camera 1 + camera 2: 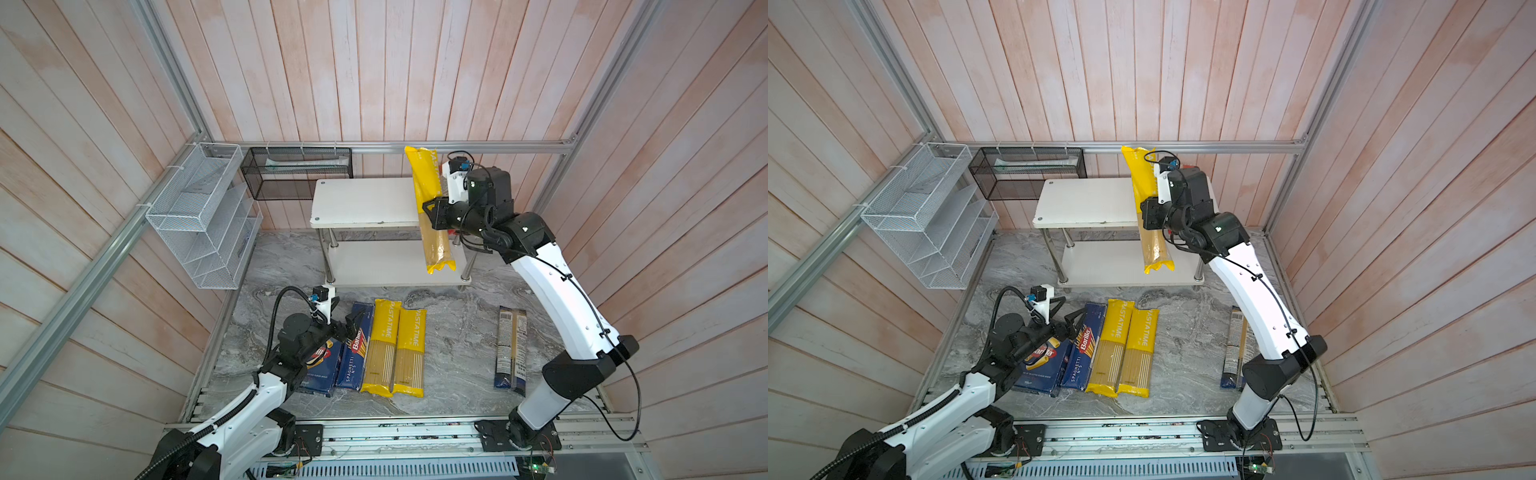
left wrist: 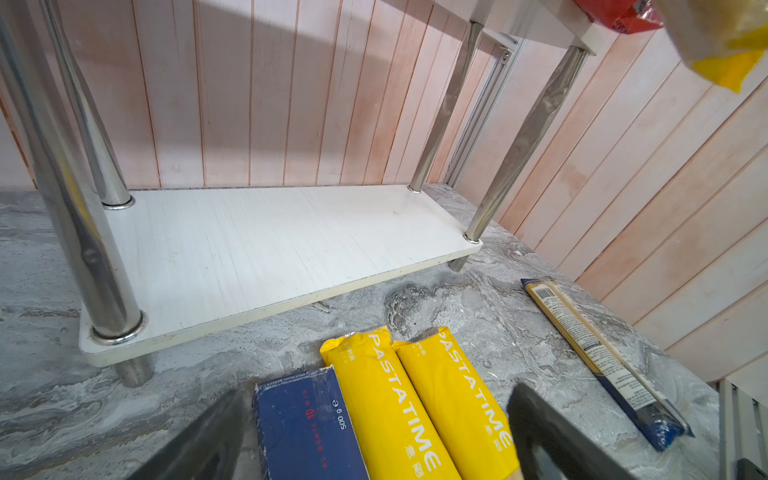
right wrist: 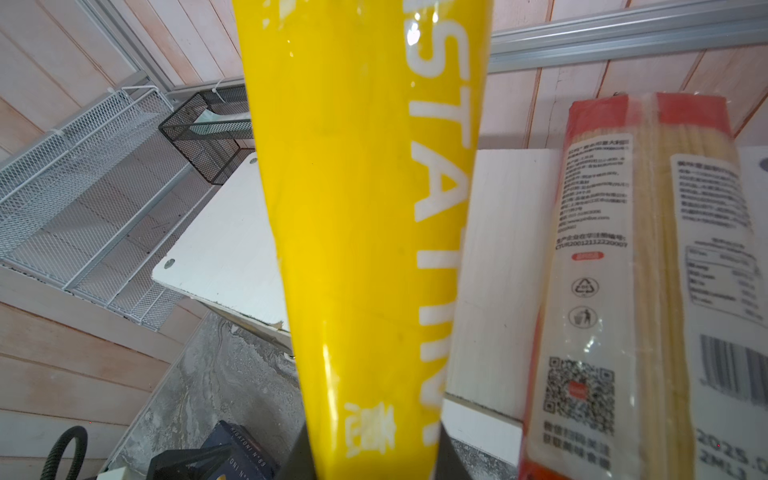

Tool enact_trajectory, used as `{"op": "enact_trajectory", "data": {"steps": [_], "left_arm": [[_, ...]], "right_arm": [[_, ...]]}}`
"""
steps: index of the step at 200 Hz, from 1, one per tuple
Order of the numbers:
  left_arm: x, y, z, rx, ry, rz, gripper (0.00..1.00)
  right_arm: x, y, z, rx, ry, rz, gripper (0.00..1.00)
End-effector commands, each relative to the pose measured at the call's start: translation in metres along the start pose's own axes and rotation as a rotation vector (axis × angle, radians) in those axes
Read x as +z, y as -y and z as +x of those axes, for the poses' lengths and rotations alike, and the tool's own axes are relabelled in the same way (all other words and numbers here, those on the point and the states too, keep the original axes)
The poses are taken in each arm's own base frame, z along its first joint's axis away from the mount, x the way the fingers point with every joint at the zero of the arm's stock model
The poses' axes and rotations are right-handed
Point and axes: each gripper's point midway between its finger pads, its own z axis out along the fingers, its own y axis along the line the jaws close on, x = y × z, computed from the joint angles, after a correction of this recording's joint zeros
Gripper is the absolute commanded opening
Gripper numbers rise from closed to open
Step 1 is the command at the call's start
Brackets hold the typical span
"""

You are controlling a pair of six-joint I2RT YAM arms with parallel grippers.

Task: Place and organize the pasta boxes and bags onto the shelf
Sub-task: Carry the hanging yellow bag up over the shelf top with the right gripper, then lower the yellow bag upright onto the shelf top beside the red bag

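The right pincer (image 1: 432, 212) is clamped on a yellow bag (image 1: 426, 178) near its middle. The bag hangs in the air, tilted, across the right end of the shelf (image 1: 361, 201). Its upper end reaches up toward the back wall and its lower end hangs over the lower board. In the right wrist view the bag rises straight out from between the jaws.

Just beside it on the top board lies a red-ended bag (image 3: 602, 249), lengthwise; the rest of that board is bare.

The left pincer (image 1: 353, 326) hovers low over the bench (image 1: 457, 332) with its jaws wide apart, gripping nothing, above the far end of the spaghetti box (image 1: 353, 361). The rigatoni box (image 1: 320, 370) lies beside that, partly under the left arm. Two yellow bags (image 1: 397, 349) lie side by side, touching the spaghetti box. A blue-ended bag (image 1: 511, 349) lies well apart, near the right arm.

A white wire rack (image 1: 199, 216) and a black mesh basket (image 1: 295, 172) hang left of the shelf.

The held bag is glossy yellow with white "PASTATIME" lettering and a clear window showing pasta strands.
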Motion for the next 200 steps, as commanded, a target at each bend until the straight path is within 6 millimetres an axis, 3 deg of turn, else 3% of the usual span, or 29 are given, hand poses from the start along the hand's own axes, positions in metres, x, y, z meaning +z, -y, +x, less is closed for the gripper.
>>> {"op": "enact_trajectory", "data": {"steps": [1, 100, 200], "left_arm": [[0.0, 0.0, 0.003, 0.012, -0.002, 0.0, 1.0], [0.0, -0.002, 0.004, 0.017, -0.005, -0.011, 1.0], [-0.001, -0.003, 0.004, 0.017, -0.005, -0.019, 1.0]], "right_arm": [[-0.02, -0.021, -0.047, -0.022, 0.145, -0.084, 0.07], [0.0, -0.021, -0.076, 0.022, 0.216, -0.134, 0.07], [0.028, -0.002, -0.087, 0.074, 0.251, -0.111, 0.07]]}}
